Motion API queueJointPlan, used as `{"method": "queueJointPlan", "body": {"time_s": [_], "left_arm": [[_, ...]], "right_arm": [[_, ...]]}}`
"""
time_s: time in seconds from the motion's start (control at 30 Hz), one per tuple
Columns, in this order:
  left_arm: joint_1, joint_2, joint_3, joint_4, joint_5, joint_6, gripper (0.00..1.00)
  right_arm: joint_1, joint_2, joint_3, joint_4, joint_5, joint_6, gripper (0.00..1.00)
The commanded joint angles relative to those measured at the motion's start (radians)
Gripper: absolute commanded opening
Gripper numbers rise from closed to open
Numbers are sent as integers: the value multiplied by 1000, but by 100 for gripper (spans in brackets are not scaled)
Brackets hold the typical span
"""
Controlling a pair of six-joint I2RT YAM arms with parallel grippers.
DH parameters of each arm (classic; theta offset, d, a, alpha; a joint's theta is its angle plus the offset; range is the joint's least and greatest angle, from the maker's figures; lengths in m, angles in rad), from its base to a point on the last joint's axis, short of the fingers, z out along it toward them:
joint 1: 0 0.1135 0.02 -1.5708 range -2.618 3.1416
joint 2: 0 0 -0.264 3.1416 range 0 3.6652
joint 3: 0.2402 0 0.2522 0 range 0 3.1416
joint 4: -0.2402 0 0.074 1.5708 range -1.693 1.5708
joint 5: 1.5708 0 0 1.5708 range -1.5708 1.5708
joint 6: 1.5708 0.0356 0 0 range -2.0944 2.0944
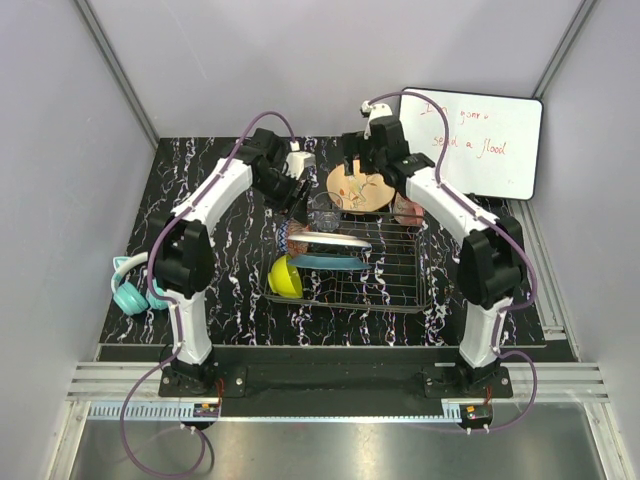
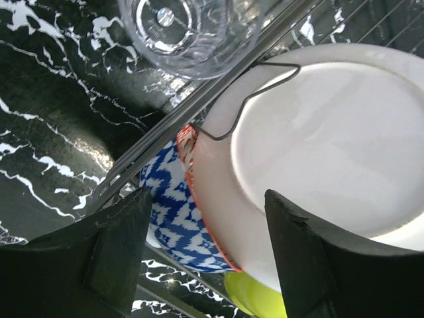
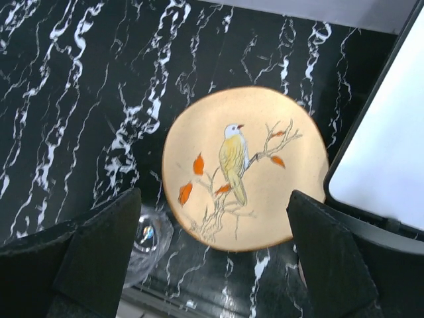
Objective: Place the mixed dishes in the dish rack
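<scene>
The silver wire dish rack [image 1: 395, 285] holds the white plate [image 1: 330, 240], the teal plate [image 1: 335, 262] and the yellow-green bowl [image 1: 284, 277], all on edge at its left side. In the left wrist view a small bowl [image 2: 173, 222] with a blue pattern outside and a red rim leans against the white plate [image 2: 324, 146]. The clear glass [image 1: 325, 209] stands on the table just behind the rack's rim [image 2: 199, 93]. The orange bird plate [image 3: 245, 165] lies flat behind it. My left gripper [image 2: 209, 225] is open over the rack's far left corner. My right gripper [image 3: 215, 232] is open above the orange plate. The reddish-brown cup [image 1: 407, 210] stands by the rack's far right.
A white board [image 1: 485, 140] with red writing leans at the back right, close to the orange plate. Teal headphones [image 1: 130, 285] lie at the table's left edge. Grey walls close in the sides and back.
</scene>
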Motion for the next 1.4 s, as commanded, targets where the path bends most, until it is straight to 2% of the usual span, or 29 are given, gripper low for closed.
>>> {"method": "queueJointPlan", "body": {"time_s": [0.0, 0.23, 0.33, 0.5, 0.63, 0.87, 1.13, 1.37], "left_arm": [[-3, -40, 2, -22, -4, -1, 71], [-3, -49, 180, -71, 62, -45, 71], [-3, -56, 200, -89, 72, -50, 71], [-2, -53, 167, -50, 21, -50, 70], [-2, -17, 101, 59, -98, -52, 70], [0, 69, 119, 102, -172, -70, 66], [0, 87, 94, 139, -189, -88, 65], [0, 24, -13, 171, -183, -87, 64]], "right_arm": [[24, -45, -141, 42, 45, -20, 100], [36, -29, -201, 36, 24, 15, 100], [45, -25, -215, 25, 19, 28, 100], [61, -35, -246, 10, 5, 40, 100], [67, -41, -263, -2, -6, 55, 99], [90, -56, -290, -25, -21, 72, 97], [118, -79, -350, -42, -39, 97, 95], [142, -131, -436, -56, -61, 140, 92]]}}
